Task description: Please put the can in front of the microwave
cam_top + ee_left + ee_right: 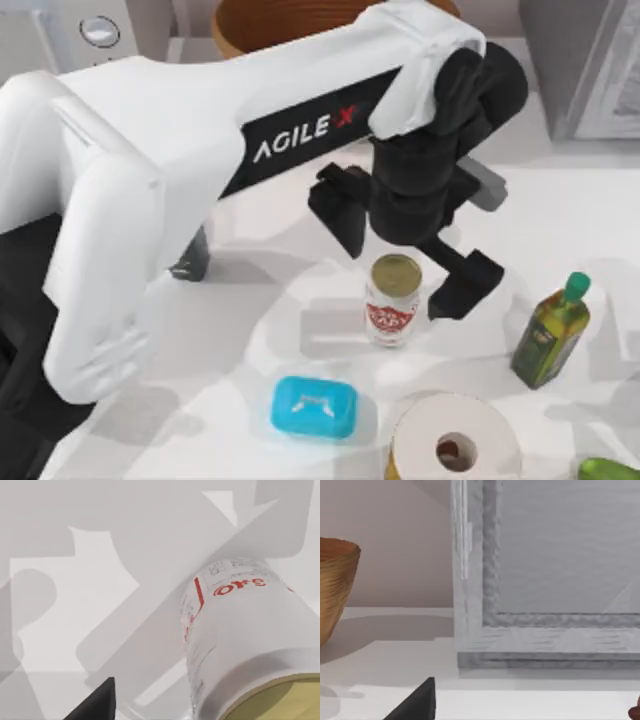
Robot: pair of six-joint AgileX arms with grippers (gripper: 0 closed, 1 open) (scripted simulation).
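Left gripper (405, 245) hovering spread over the can (393, 299)

One can is standing mid-table, one oil bottle (551, 332) at its 3 o'clock, one blue soap (314, 406) at 7, one paper roll (454, 441) at 5; the arm is reading "AGILE X".

The white left arm (200, 150) covers most of the microwave (95, 30), leaving one dial showing at the top edge, while beyond the arm the brown bowl (250, 25) and grey appliance (590, 60) are cropped.
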